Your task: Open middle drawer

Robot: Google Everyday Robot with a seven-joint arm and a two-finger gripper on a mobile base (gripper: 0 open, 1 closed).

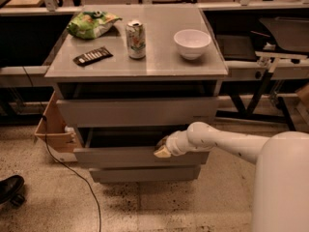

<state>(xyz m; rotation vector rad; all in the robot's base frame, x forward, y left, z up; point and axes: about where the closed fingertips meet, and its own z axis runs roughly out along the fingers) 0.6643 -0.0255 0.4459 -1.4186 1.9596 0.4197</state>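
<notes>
The middle drawer (120, 157) is a plain grey handleless front on the grey cabinet, between a taller top drawer (137, 111) and a slimmer bottom drawer (145, 174). It is pulled out a little, with a dark gap showing above its front. My gripper (163, 151) is at the top edge of the middle drawer's front, right of centre. The white arm reaches in from the lower right. The drawer's inside is hidden in shadow.
On the cabinet top (159, 62) stand a drink can (135, 39), a white bowl (192, 43), a green chip bag (91, 24) and a dark snack bar (92, 56). A cardboard box (53, 129) and a cable (72, 173) lie left of the cabinet. A black object (9, 188) sits on the floor at the left.
</notes>
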